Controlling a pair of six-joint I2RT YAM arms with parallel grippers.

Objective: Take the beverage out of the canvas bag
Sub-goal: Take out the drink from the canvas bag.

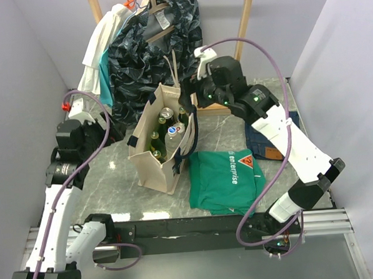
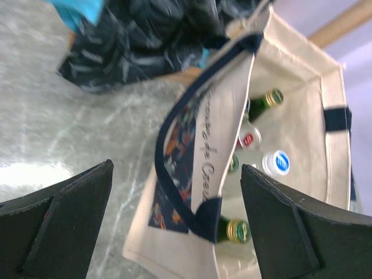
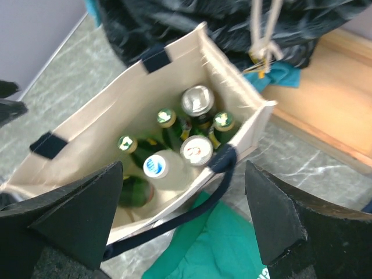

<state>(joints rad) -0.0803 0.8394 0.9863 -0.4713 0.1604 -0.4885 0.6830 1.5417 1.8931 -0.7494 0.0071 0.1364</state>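
A green shirt (image 1: 226,178) is seen nearest, at the bag's four o'clock. The canvas bag (image 1: 153,169) is stood mid-worktop (image 1: 114,187), with bottles (image 3: 166,118) inside. The left hand (image 2: 176,168) is spread wide and empty at its nine o'clock. The right hand (image 3: 183,168) is likewise spread, above its one o'clock.

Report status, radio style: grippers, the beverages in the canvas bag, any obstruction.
Left gripper open beside the canvas bag; right gripper open above its mouth. Beverages inside, none gripped. Navy strap droops over the rim.

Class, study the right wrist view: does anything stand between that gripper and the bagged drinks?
Nothing covers the drinks: the canvas bag gapes open below the right gripper. Only its navy strap droops over the rim beside the red-capped bottle.
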